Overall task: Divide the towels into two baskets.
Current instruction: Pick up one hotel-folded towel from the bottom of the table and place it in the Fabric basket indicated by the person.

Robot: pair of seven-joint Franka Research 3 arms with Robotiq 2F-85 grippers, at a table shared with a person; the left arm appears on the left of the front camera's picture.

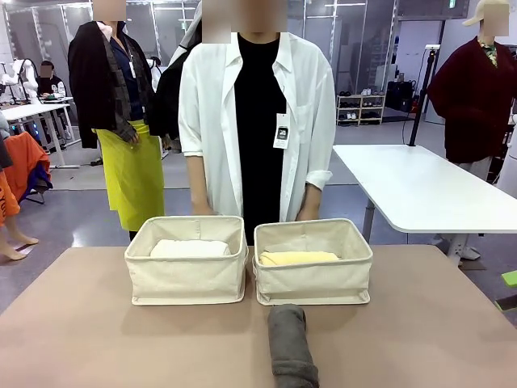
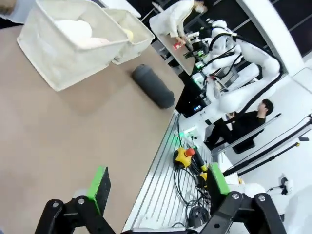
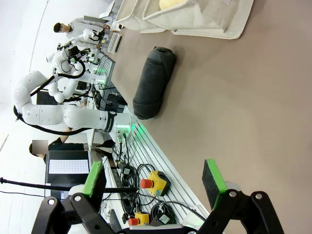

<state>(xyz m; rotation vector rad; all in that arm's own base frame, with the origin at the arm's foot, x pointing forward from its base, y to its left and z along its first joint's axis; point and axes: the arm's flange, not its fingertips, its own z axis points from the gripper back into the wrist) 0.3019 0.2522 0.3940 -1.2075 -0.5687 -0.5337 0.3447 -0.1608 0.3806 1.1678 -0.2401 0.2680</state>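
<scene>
Two cream canvas baskets stand side by side at the far middle of the table. The left basket [image 1: 187, 279] [image 2: 48, 56] holds a pale, white-looking rolled towel [image 1: 190, 248] [image 2: 73, 30]. In the right basket [image 1: 313, 281] [image 3: 209, 22] lies a pale yellow towel [image 1: 297, 258] [image 3: 170, 4]. A dark grey rolled towel [image 1: 291, 343] [image 2: 152, 86] [image 3: 154, 82] lies on the table in front of the right basket. My left gripper [image 2: 158, 184] is open and empty near the table's front edge, far from the towels. My right gripper [image 3: 152, 178] is open too, with nothing between its pads.
A person in a white shirt [image 1: 258, 121] stands right behind the baskets with both hands low by their far rims. Along the table's front edge runs a metal rail with cables and a red stop button [image 3: 146, 183] [image 2: 189, 152]. Another white table [image 1: 428, 190] stands at the back right.
</scene>
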